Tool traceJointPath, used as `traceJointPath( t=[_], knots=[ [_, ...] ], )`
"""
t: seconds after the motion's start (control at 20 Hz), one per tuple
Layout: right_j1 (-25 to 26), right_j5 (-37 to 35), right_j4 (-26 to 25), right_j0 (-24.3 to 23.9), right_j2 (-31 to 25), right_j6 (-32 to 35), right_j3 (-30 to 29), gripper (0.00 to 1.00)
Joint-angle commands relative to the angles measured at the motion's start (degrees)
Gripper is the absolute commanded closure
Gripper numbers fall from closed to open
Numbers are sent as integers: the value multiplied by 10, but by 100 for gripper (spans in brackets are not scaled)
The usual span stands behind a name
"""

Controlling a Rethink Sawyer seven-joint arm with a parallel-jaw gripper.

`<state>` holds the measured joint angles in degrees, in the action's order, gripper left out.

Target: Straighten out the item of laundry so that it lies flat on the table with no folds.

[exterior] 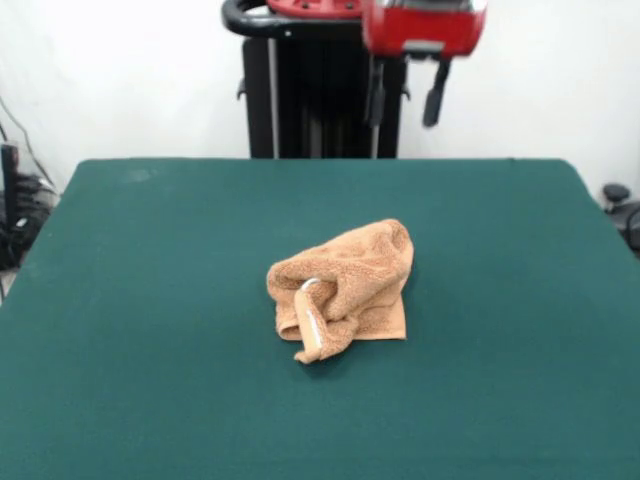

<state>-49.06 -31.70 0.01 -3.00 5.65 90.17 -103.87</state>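
Note:
The tan terry towel [345, 288] lies crumpled in a heap near the middle of the dark green table [150, 300]. It is folded over itself, with a border band and a small white label [310, 285] showing at its near left side. My gripper [405, 100] hangs high at the table's far side, in front of the pedestal, well above and behind the towel. Its two black fingers [435, 95] stand apart and hold nothing.
The black pedestal [310, 90] stands behind the table's far edge. Cables and dark equipment [15, 210] sit off the table's left edge, and a dark object [622, 205] sits off the right edge.

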Motion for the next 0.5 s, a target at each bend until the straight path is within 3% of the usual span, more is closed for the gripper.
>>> traceJointPath(
  t=[0.05,0.5],
  knots=[
    [101,66,26,-6,3,158,51,0],
    [177,183,71,-3,17,187,77,0]
  ],
)
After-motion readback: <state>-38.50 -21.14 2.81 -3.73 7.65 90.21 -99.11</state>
